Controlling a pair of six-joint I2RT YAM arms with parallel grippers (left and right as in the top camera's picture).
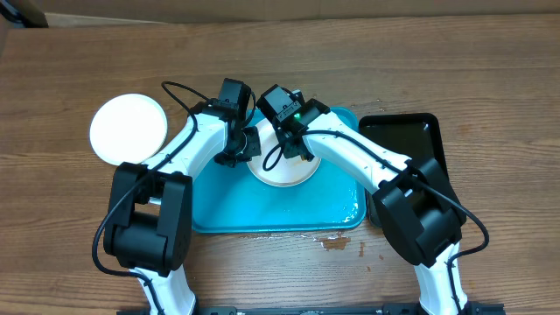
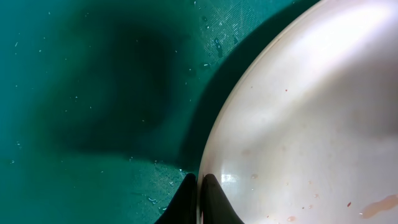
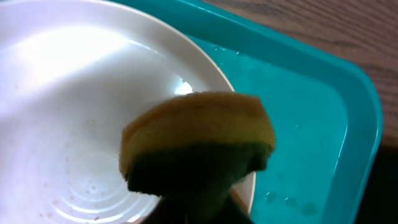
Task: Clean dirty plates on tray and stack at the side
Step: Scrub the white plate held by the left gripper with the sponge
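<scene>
A white plate lies on the turquoise tray. My left gripper is shut on the plate's left rim, and small orange-red smears show on the plate. My right gripper is shut on a yellow and dark green sponge, held over the plate near its right rim. Small reddish specks dot the plate's middle. Another white plate lies on the wooden table left of the tray. A third plate is not in view.
A narrow black tray sits right of the turquoise tray. Water drops lie on the turquoise tray. A small reddish stain marks the wood near the tray's front edge.
</scene>
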